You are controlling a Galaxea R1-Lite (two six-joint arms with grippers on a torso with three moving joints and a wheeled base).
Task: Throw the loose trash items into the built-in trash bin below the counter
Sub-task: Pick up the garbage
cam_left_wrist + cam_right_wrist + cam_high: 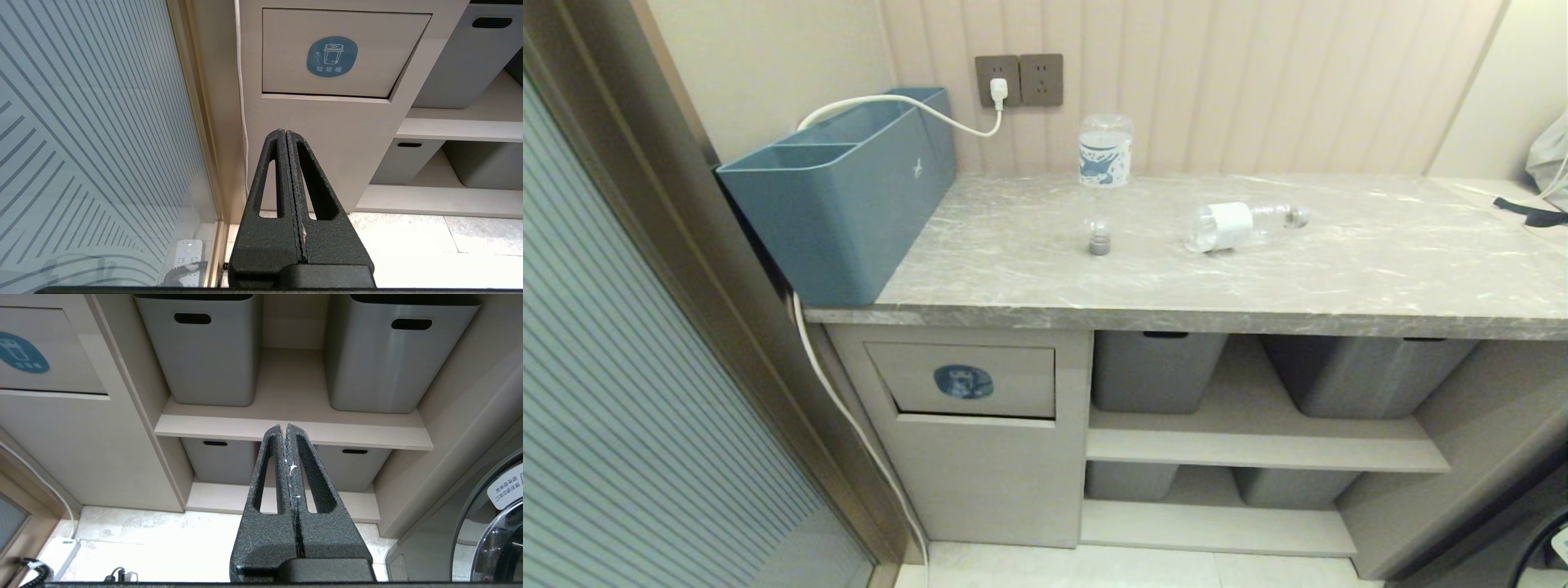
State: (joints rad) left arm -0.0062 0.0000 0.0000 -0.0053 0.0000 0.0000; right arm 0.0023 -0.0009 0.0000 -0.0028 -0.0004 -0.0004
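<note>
Two bottles waited on the counter [1339, 269], and neither gripper had hold of anything. Both arms hung low in front of the cabinet, out of the head view, probably because the work had not begun.

Going from left to right: at about ten o'clock in the head view a blue box [841, 204] stood on the counter's left end against the wall, with a white cable [890, 102] passing over it to a socket [999, 80]; I could not see inside its compartments. Under it, at about seven o'clock, was the bin flap [1005, 380] with its round sticker [963, 381], closed flush, so nothing of the inside was visible. The left gripper [286, 132] pointed just below this flap, its jaws pressed together and empty.

Near twelve o'clock the patterned bottle [1104, 175] stood upside down on its cap. At two o'clock the white-label bottle [1241, 226] lay on its side, well apart from the first, so it could roll when touched.

Below, four grey tubs [204, 347] sat on two shelves; their contents were hidden. The right gripper [286, 426] faced them, also closed on nothing.
</note>
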